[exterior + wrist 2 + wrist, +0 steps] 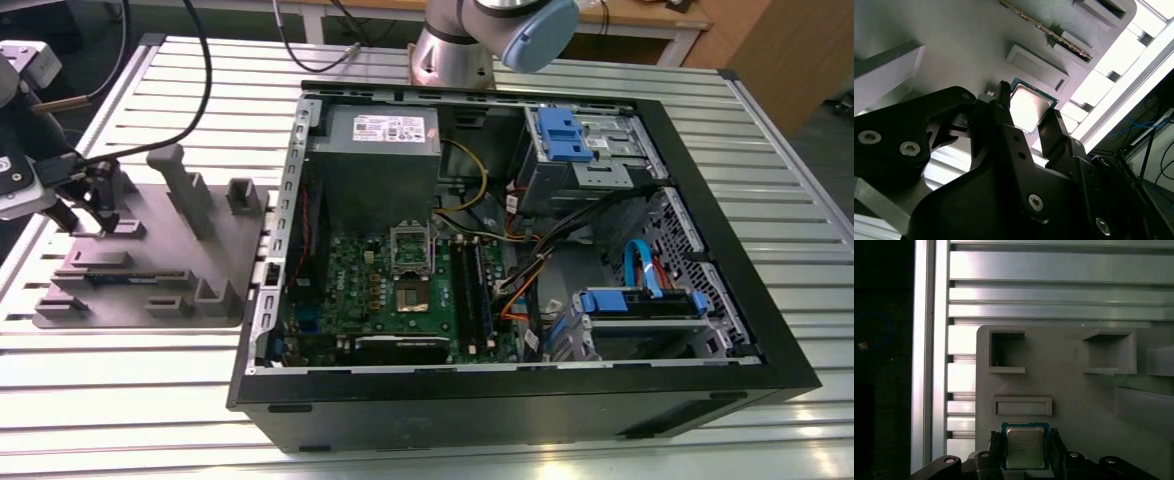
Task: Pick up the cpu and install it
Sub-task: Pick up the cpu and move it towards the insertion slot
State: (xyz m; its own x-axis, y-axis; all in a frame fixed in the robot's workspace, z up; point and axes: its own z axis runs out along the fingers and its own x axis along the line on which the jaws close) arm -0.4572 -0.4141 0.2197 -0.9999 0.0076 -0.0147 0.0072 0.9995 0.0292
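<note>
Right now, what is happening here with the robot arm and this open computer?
A single robot arm is working at the grey plastic plate, which lies beside the open computer case. Its gripper is down at the cpu, which sits at the plate in both wrist views. The chip is gripped. The green motherboard inside the case has not yet received it.

The cpu (1025,447), a thin flat square with a silvery-grey top and blue-green rim, sits level between the jaws, apparently gripped, near the grey plate's (1069,390) edge.
</note>
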